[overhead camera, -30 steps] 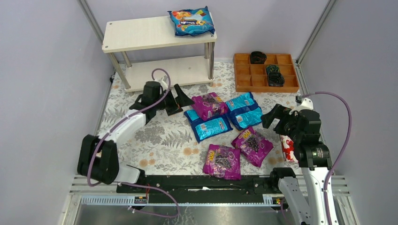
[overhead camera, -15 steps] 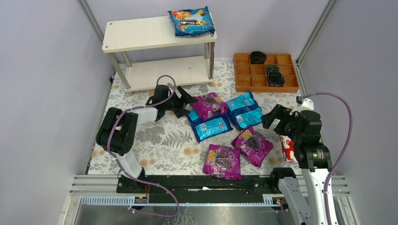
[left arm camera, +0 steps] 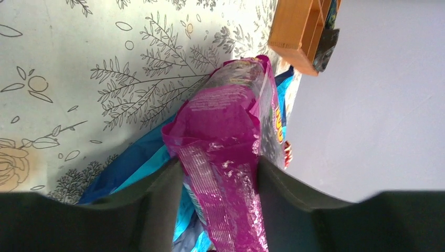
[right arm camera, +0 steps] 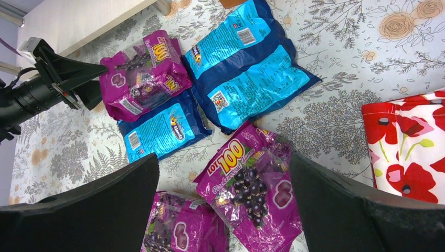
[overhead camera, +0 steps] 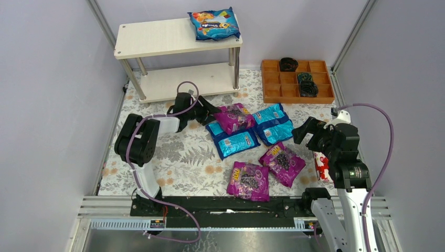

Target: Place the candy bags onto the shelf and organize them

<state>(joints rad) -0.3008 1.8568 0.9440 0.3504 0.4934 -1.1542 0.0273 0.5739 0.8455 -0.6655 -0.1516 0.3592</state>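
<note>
Step in hand: pick-up of a second bag. The left pincer (left arm camera: 219, 165) is set on the crimped left end of the far purple bag (overhead camera: 234, 117), with fingers pressed against both its sides (how firm the hold is cannot be judged). That bag lies mid-bench, partly on top of the lower blue bag (overhead camera: 232, 140), a little nearer than the shelf (overhead camera: 157, 38). The shelved blue bag (overhead camera: 214, 23) is laid at the right end of the top board; five bags are left on the bench (overhead camera: 173, 157). The right pincer (right arm camera: 223, 163) is held wide open and empty over the near right. For the next move a secure pinch is judged needed, then a lift clear of the lower blue bag, then carriage to the shelf.
</note>
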